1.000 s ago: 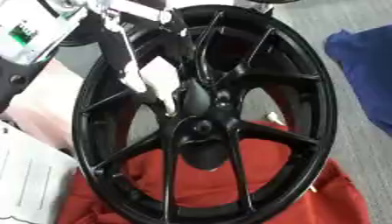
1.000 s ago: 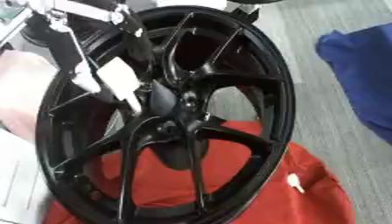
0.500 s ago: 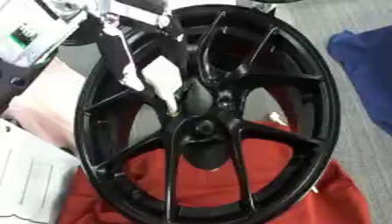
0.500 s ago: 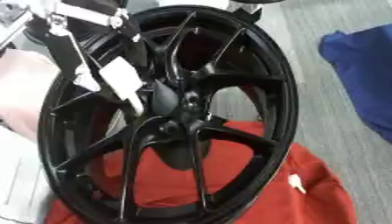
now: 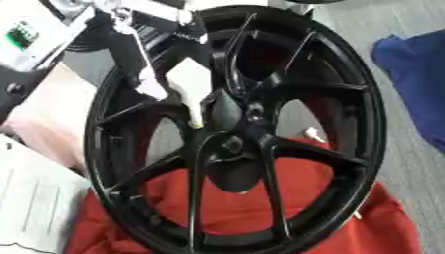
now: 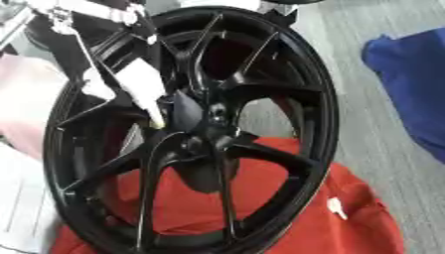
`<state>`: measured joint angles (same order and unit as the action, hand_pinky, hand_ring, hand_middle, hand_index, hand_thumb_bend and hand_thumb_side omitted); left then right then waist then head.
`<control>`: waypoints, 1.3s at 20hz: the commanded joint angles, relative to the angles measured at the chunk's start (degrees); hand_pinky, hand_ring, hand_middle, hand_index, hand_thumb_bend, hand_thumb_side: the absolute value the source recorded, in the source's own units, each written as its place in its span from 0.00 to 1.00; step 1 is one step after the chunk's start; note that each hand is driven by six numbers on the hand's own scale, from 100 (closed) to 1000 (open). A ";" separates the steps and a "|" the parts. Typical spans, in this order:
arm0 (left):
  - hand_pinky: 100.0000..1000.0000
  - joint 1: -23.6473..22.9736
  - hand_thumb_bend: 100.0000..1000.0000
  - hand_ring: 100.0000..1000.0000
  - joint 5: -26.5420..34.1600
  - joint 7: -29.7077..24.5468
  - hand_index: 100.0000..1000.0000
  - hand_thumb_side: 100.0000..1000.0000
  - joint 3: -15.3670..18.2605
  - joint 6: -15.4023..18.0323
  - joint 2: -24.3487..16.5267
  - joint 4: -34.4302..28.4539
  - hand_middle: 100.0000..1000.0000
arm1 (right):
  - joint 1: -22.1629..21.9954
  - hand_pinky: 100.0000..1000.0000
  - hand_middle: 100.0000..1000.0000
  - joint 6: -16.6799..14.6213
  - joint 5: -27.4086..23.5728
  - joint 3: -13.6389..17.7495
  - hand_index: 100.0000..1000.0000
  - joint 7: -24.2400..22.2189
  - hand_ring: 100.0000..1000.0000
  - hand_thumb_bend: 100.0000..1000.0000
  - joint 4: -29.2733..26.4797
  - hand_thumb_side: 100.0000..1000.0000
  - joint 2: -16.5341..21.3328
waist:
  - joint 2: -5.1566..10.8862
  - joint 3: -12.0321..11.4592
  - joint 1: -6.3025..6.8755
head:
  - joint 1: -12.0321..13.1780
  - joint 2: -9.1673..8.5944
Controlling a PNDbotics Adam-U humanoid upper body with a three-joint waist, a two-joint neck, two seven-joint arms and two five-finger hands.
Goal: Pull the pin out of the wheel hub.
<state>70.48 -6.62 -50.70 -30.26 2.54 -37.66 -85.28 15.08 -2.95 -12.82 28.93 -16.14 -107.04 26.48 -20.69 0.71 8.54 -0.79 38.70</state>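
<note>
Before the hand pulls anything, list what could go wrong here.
The wheel stands tilted on the red cloth; a pull at the hub might rock or slide it. The left hand reaches in among the spokes and could snag one. I cannot make out the pin, so a pull may miss it.

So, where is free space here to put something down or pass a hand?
Bare grey floor lies between the black wheel and the blue cloth. The red cloth has room at lower right. The hub is crowded: the left hand reaches in there.
</note>
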 commanded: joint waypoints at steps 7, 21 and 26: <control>0.63 -2.51 0.27 0.46 2.90 12.61 0.34 0.00 15.58 -3.14 -11.29 -9.43 0.28 | -0.02 0.86 0.60 0.25 0.31 0.49 0.76 0.17 0.61 0.00 -0.55 0.53 1.25 | 1.28 -0.86 -0.65 | -0.74 -0.30; 0.77 -36.84 0.47 0.66 2.44 30.46 0.77 0.13 36.54 -6.24 -23.02 -7.95 0.65 | -0.05 0.86 0.60 1.00 0.01 2.19 0.76 2.00 0.61 0.00 -1.19 0.54 0.07 | 0.59 -2.49 -2.04 | -2.90 -1.54; 0.80 -41.29 0.59 0.73 0.52 33.59 0.86 0.51 39.42 -7.19 -22.58 -5.61 0.74 | -0.24 0.86 0.60 1.04 0.07 2.25 0.76 2.07 0.61 0.00 -1.21 0.53 0.05 | 0.65 -2.87 -2.21 | -3.46 -1.88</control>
<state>28.84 -5.65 -18.11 7.31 -4.49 -58.40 -91.10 14.57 -1.80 -12.74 30.71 -14.32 -107.15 25.44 -20.92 -2.09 6.56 -4.10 37.65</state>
